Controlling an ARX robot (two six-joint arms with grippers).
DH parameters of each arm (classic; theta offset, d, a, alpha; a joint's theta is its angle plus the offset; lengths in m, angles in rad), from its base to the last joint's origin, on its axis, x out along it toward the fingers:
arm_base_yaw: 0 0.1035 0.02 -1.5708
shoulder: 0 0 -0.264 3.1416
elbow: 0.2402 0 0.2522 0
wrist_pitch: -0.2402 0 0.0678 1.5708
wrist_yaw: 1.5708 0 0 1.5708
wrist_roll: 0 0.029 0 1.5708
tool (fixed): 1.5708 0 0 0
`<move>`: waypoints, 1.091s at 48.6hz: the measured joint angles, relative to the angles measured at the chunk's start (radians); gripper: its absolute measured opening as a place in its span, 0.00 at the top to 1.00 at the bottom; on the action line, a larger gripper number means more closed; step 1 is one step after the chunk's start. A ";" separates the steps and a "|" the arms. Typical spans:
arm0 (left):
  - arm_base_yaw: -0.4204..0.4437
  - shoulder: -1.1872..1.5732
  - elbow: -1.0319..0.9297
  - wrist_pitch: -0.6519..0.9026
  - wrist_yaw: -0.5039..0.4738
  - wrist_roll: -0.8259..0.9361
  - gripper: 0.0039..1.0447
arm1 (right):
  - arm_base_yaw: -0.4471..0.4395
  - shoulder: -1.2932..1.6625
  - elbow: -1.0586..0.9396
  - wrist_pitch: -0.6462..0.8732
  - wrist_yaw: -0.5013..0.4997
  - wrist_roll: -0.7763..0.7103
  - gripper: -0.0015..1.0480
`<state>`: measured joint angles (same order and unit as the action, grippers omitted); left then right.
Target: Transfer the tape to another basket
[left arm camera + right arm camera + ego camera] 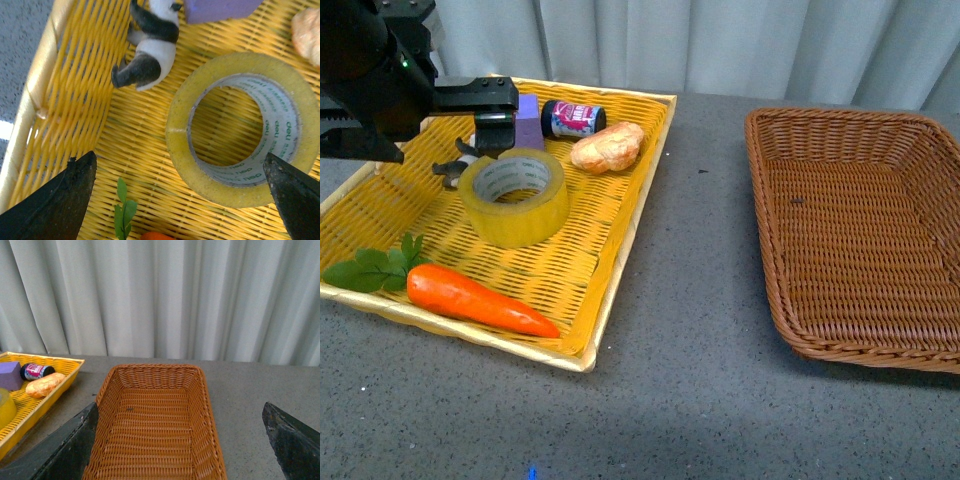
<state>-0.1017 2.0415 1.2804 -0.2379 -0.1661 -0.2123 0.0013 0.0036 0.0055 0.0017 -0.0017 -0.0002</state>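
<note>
The tape, a wide yellow roll with a pale printed core, lies flat in the yellow tray. In the left wrist view the tape lies just ahead of the open jaws. My left gripper hovers over the tray's far left, open and empty, and it also shows in the left wrist view. One of its fingers overlaps the roll's rim. The brown wicker basket stands empty at the right. My right gripper is open and empty on the near side of the basket; it is out of the front view.
The yellow tray also holds a carrot, green leaves, a bread-like toy, a purple block, a small dark jar and a panda figure. Grey tabletop lies between tray and basket; a curtain hangs behind.
</note>
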 joint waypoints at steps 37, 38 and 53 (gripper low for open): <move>-0.021 0.167 0.139 -0.101 -0.027 -0.164 0.24 | 0.000 0.000 0.000 0.000 0.000 0.000 0.09; -0.021 0.169 0.142 -0.101 -0.028 -0.166 0.28 | 0.000 0.000 0.000 0.000 0.000 0.000 0.09; -0.021 0.177 0.161 -0.122 -0.038 -0.185 0.77 | 0.000 0.000 0.000 0.000 0.000 0.000 0.09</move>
<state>-0.1226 2.2185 1.4410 -0.3595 -0.2039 -0.3969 0.0013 0.0036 0.0055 0.0017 -0.0017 -0.0002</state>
